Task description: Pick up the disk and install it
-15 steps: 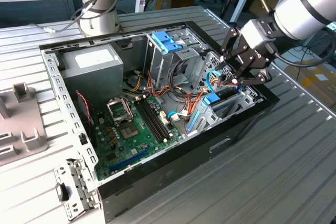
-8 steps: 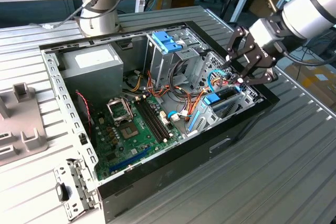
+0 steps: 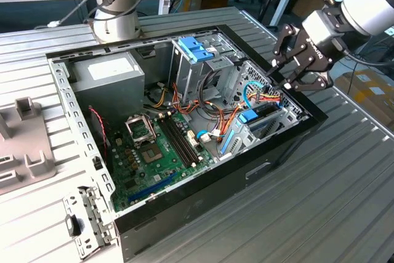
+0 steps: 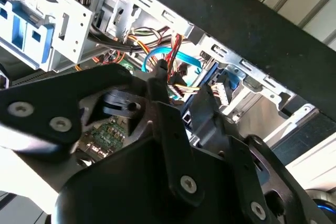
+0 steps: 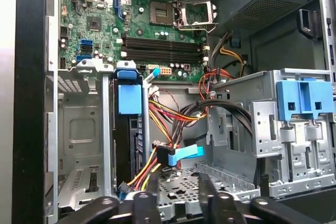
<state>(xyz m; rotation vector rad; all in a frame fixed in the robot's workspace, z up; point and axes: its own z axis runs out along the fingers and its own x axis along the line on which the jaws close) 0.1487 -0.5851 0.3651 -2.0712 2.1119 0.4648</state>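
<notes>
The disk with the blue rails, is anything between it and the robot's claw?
Yes, partly. The disk stands on edge in its metal bay. A bundle of red, yellow and black cables with a blue connector lies between it and the gripper, which hovers above the case's edge.

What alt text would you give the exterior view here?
An open computer case lies on a ribbed metal table, and the arm's gripper hovers, fingers open, over its drive-bay corner at the exterior view's right. The disk with blue rails sits in that bay; the motherboard is exposed.
</notes>
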